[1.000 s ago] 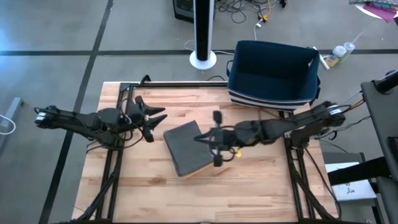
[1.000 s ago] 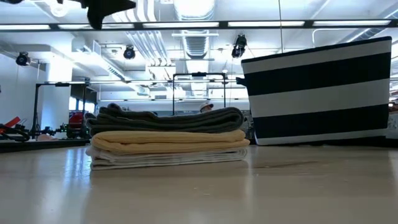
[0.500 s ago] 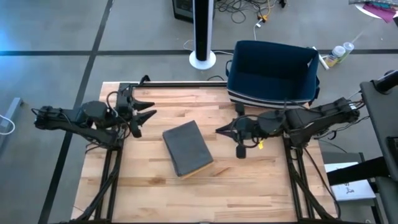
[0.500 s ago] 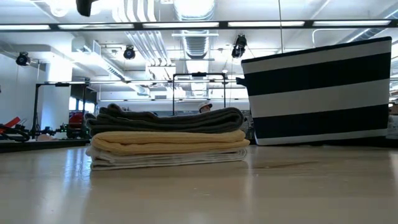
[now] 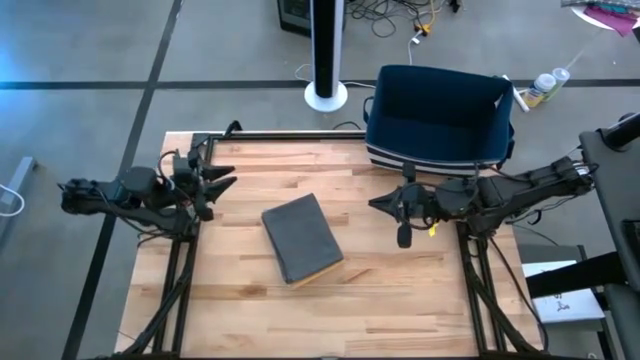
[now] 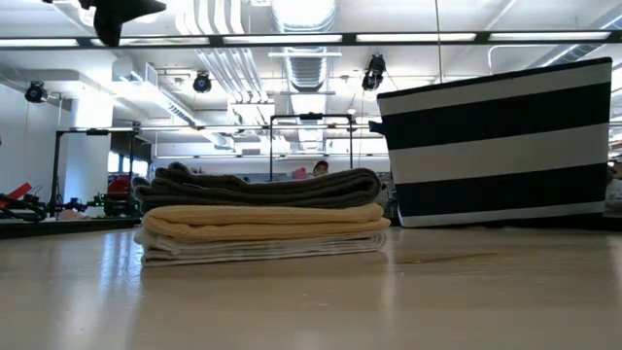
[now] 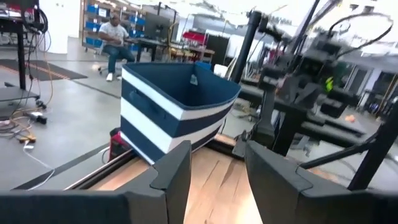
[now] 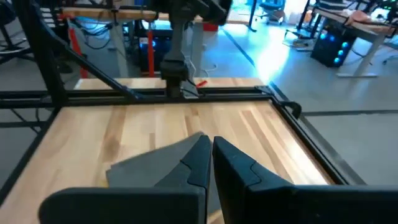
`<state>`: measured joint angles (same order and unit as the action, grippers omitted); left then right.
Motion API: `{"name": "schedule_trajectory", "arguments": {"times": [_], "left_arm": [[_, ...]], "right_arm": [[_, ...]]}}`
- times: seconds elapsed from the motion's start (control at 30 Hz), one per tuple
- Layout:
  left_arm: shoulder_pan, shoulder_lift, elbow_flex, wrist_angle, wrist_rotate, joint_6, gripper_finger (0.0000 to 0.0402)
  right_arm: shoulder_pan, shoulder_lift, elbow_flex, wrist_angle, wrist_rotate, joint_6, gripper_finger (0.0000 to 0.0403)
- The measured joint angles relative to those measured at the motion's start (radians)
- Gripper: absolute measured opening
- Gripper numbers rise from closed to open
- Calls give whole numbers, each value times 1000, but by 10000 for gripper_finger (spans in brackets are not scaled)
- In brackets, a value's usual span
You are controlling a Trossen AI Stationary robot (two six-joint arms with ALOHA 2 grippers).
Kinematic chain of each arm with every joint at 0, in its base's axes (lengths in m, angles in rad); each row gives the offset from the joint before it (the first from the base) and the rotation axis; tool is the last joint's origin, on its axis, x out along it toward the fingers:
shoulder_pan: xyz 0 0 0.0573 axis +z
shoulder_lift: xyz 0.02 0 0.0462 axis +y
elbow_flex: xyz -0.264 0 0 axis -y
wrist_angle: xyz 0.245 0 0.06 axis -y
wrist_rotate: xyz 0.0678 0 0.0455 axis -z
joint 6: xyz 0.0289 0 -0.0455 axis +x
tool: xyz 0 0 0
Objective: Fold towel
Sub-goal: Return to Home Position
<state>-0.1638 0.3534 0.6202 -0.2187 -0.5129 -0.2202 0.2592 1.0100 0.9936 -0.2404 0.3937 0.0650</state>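
Towels [image 5: 302,238] between left pincer [image 5: 228,179], right pincer [image 5: 376,203]

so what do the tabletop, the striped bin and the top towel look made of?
Tabletop: jointed light wood strips, smooth satin sheen.
Striped bin: apparently fabric, soft slightly bowed walls.
Top towel: dark grey terry-like cloth, matte, rounded soft folds.

The left arm [image 5: 110,192] and right arm [image 5: 510,190] are slim and dark, trailing black cables [image 7: 348,22]. The left gripper [image 5: 222,183] and right gripper [image 5: 374,204] have matte black, wedge-shaped fingers [image 7: 177,171]. A yellow tag [image 5: 431,228] sits just behind the right gripper.
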Motion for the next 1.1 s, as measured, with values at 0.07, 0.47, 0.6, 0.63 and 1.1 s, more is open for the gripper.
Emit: {"name": "schedule_trajectory", "arguments": {"times": [0.07, 0.47, 0.6, 0.63, 1.1], "left_arm": [[0, -34, -8, 1, 2, -6, 140], [0, -201, -83, -4, 60, -6, 119], [0, -239, -122, 34, 112, 1, 116], [0, -247, -134, 44, 112, 1, 116], [0, -265, -224, 67, 4, 7, 140]], "right_arm": [[0, -45, -48, 52, 0, 14, 14], [5, -390, -400, 238, 0, 93, 14], [5, -483, -513, 374, -8, 76, 14], [5, -501, -535, 395, -9, 73, 14], [5, -597, -677, 433, -27, 96, 14]]}}
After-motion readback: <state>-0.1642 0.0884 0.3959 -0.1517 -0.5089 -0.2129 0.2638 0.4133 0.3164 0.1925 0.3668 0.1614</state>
